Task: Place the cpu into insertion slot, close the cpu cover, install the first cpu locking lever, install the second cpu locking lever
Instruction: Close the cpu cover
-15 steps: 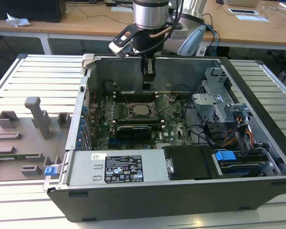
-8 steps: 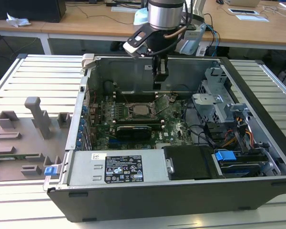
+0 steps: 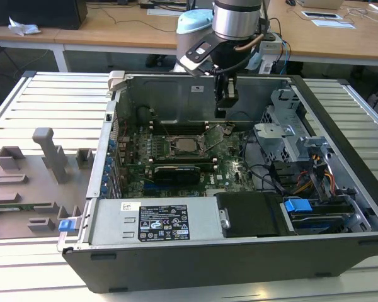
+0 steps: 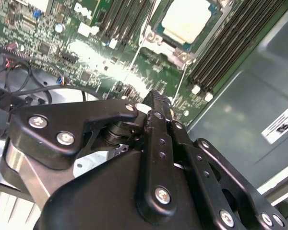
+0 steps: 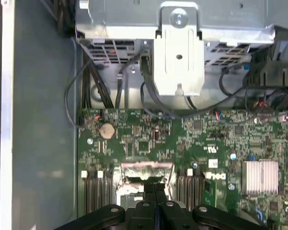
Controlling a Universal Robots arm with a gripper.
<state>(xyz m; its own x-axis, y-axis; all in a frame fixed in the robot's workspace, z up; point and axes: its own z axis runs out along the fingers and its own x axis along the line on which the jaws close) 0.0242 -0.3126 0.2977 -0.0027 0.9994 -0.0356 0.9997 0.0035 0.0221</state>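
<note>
While the black two-fingered gripper (image 3: 224, 113) hangs with its fingers pressed together and empty, the entries read as follows.

Item: small flat square cpu with a dull silver-grey metal top (image 3: 188, 145). It is seated in the small square metal-rimmed insertion slot (image 3: 171, 148) on the green circuit board (image 3: 230, 165), inside the open grey metal computer case (image 3: 176, 264).

Gripper: in the exterior view, at 2 o'clock of the cpu, above the board and apart from it.

Item: thin shiny silver cpu cover (image 5: 146, 168), just beyond the fingertips in the first wrist view. Whether it lies flat or stands raised cannot be told.
</note>
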